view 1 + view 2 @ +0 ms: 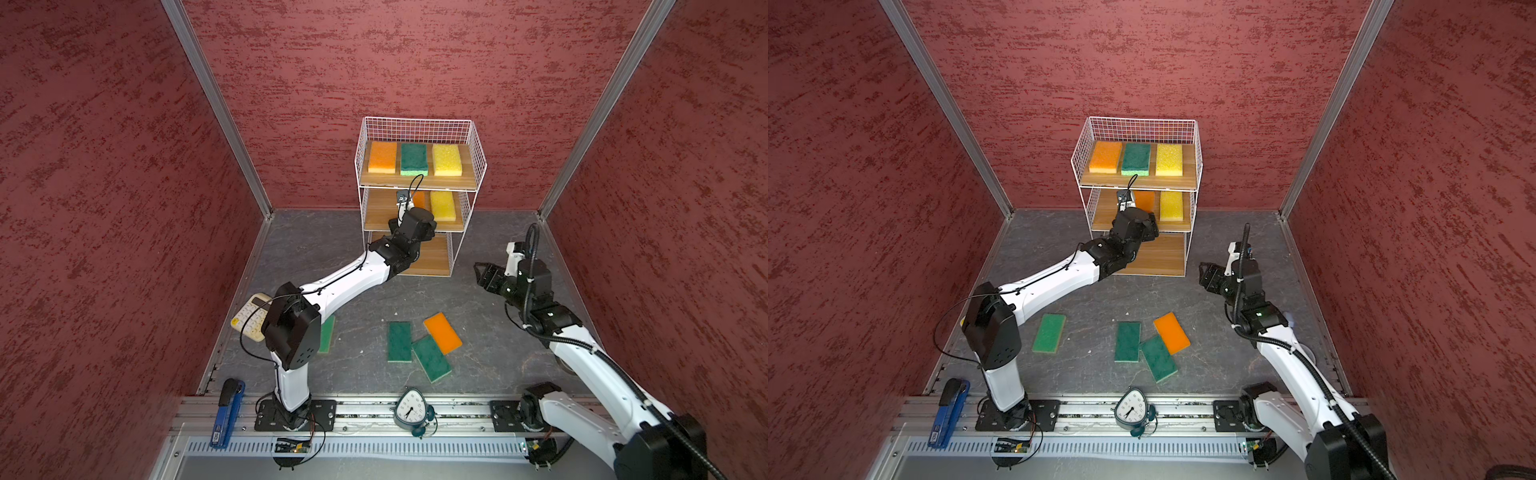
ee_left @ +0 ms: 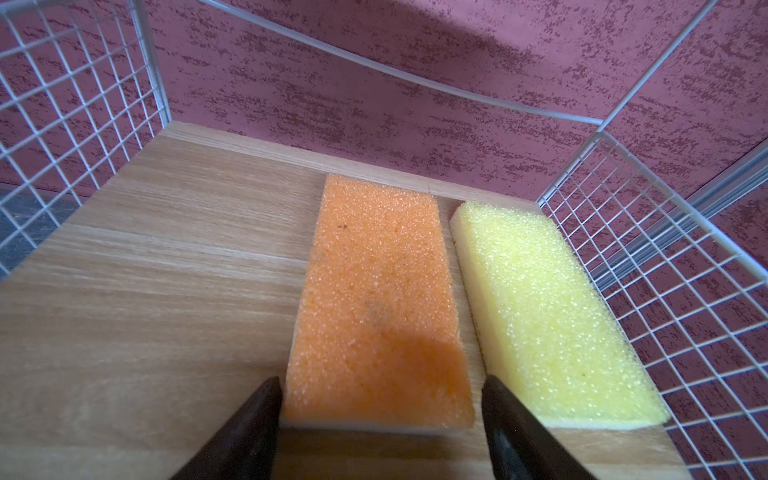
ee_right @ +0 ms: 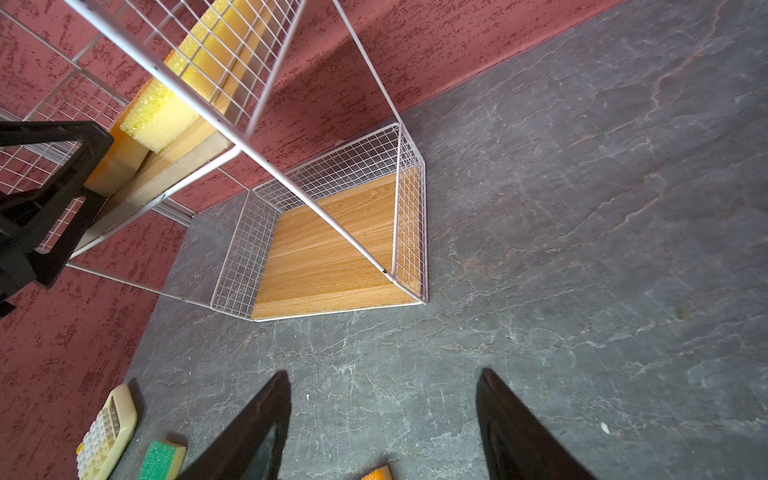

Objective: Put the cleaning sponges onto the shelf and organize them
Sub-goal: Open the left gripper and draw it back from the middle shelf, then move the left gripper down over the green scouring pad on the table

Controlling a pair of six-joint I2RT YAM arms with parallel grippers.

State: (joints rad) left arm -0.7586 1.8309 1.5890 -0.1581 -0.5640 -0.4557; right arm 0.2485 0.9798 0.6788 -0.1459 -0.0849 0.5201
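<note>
While straddling flat orange foam sponge (image 2: 374,299), left fingers (image 2: 249,424) parted, right fingers (image 3: 257,428) wide: five shelved, four on bench (image 1: 478,357).

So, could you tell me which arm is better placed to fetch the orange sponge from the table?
Probably right: the right hand hangs open and empty, nearer the flat orange foam sponge on the table. The left hand is inside the white wire shelf's middle tier, open around another orange sponge.
</note>
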